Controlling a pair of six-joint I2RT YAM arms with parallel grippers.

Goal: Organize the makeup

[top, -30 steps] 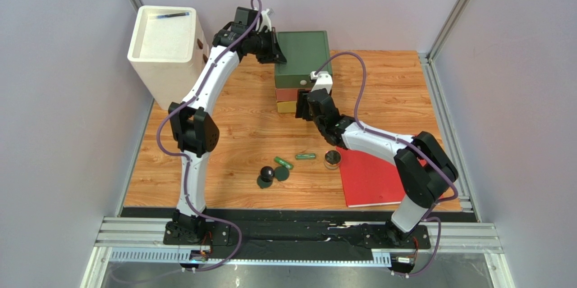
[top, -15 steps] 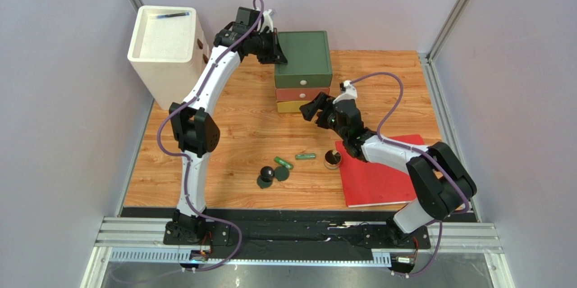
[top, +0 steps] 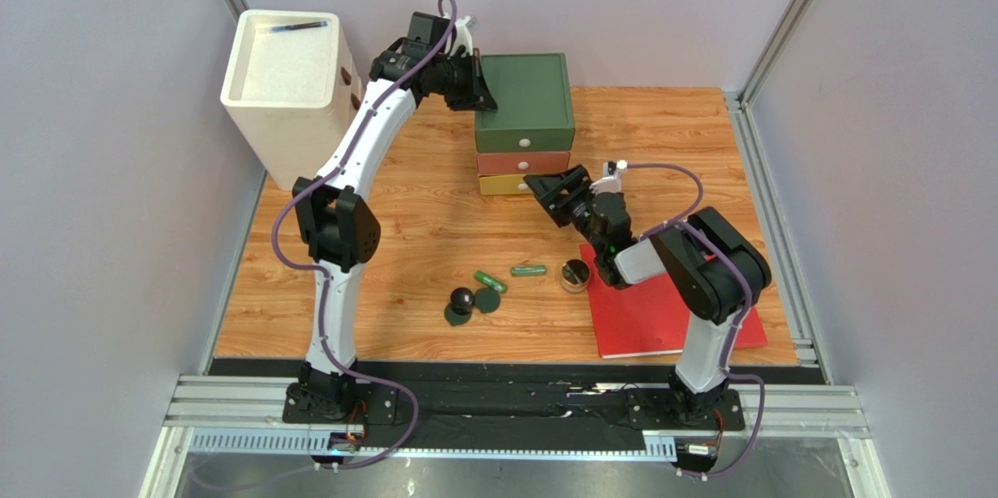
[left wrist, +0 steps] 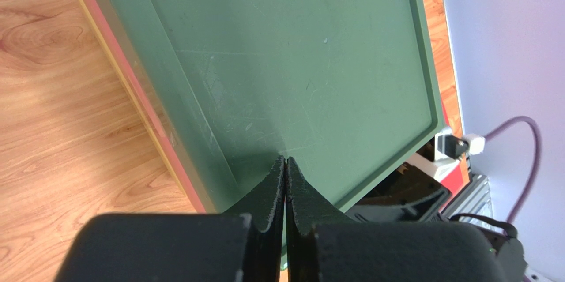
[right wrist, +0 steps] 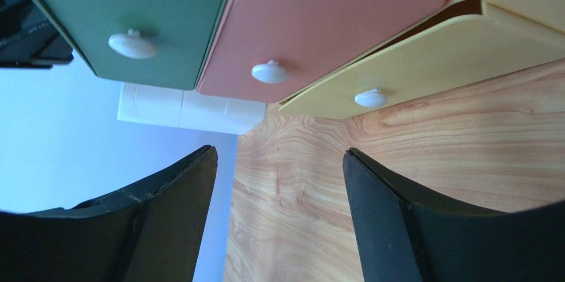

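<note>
Claws up at the drawers, makeup loose on the bench (top: 410,206).
Your left claw (left wrist: 284,163) was pinched fully shut with nothing between its tips, sitting at the edge of the drawer unit (top: 524,101) by its green top. Your right claw (right wrist: 280,153) hung wide open and empty, facing the green, pink and yellow drawer fronts with their white knobs (right wrist: 269,71). The makeup lay mid-bench, well apart from both claws: two green tubes (top: 528,271), a dark green compact (top: 487,301), a black ball (top: 463,301) beside it, and a round jar (top: 574,276) just beside the red book (top: 656,311).
</note>
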